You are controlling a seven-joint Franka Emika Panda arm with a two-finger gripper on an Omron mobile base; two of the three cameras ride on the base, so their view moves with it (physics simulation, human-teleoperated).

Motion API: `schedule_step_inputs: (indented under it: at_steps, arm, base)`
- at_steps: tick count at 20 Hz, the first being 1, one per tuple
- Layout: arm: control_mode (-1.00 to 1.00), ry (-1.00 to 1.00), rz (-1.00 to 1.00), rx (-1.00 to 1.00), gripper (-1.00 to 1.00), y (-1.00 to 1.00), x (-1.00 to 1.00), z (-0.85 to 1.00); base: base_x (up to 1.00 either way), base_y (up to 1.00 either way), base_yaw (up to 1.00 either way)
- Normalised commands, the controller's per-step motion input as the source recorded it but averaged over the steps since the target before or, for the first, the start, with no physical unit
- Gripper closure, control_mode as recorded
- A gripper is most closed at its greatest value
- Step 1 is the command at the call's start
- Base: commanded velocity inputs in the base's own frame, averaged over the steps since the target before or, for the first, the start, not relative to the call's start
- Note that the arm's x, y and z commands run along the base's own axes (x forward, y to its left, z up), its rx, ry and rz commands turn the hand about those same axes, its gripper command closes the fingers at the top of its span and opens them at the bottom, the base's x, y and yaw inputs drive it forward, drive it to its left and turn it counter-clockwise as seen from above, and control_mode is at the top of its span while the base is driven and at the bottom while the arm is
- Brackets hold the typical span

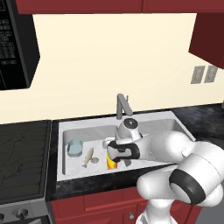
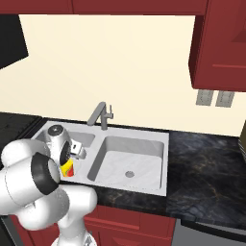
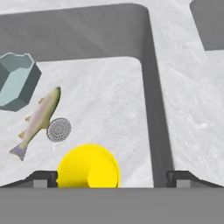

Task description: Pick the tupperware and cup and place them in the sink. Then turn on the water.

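Hanging over the near part of the left basin, the claw [image 3: 112,177] stood wide open, its two dark finger tips far apart and gripping nothing. Between those tips, on the basin floor, sat the cup [image 3: 89,166], yellow and upright with its open mouth facing up at the hand camera; in the left base view its red-orange mark showed just under the wrist. A round drain [image 3: 58,130] lay just beyond the cup, with the small tan fish [image 3: 38,119] stretched out beside it, the two touching or nearly so. Farther on and to the fish's left, the tupperware [image 3: 16,82] rested on the same basin floor, apart from the cup. The sink [image 2: 166,158] was set into the dark bench [image 2: 206,163], its right basin holding nothing but a drain. At the back rim stood the grey faucet [image 1: 122,105].
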Motion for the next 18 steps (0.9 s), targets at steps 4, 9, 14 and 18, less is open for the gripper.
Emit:
schedule_step_inputs:
  at_steps: [4, 9, 14, 18]
  arm:
    - [-1.0, 0.0, 0.0, 0.0, -1.0, -0.09, 0.0, 0.57]
    - [-1.0, 0.0, 0.0, 0.0, -1.0, -0.12, -0.09, 0.48]
    - [-1.0, -0.02, 0.0, 0.0, -1.0, -0.13, -0.22, 0.31]
    - [-1.0, -0.1, 0.0, 0.0, -1.0, -0.13, -0.15, 0.23]
  base:
    - [0.0, 0.0, 0.0]
    - [0.0, 0.0, 0.0]
    - [0.0, 0.0, 0.0]
    - [0.0, 0.0, 0.0]
